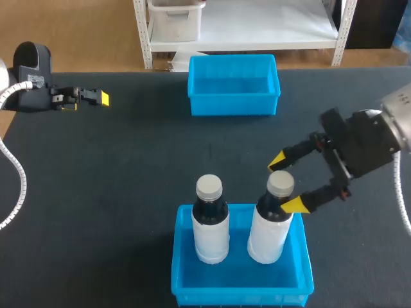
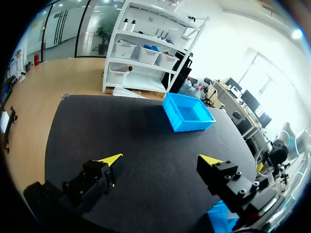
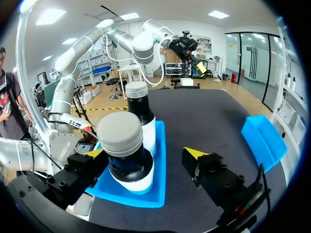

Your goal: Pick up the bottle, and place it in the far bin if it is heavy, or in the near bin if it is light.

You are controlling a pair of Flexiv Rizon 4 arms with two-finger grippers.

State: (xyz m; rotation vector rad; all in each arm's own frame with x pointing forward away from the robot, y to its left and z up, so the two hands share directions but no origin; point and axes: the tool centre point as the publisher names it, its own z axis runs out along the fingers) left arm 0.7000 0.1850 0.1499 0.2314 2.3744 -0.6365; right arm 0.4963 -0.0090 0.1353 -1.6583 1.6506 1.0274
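Two dark bottles with white labels and grey caps stand upright in the near blue bin point(image 1: 241, 296). My right gripper point(image 1: 286, 183) is open around the neck of the right bottle point(image 1: 270, 234), one yellow tip on each side. In the right wrist view this bottle point(image 3: 125, 155) stands between the spread fingers, with a gap on one side. The other bottle point(image 1: 210, 224) stands beside it, also seen as the farther bottle point(image 3: 141, 109). The far blue bin point(image 1: 233, 106) holds nothing. My left gripper point(image 1: 96, 97) is open at the far left, above bare table.
The black table top lies bare between the two bins. In the left wrist view the open left gripper point(image 2: 160, 160) looks over the mat toward the far bin point(image 2: 189, 124). The far bin point(image 3: 262, 141) lies off to one side of the right gripper.
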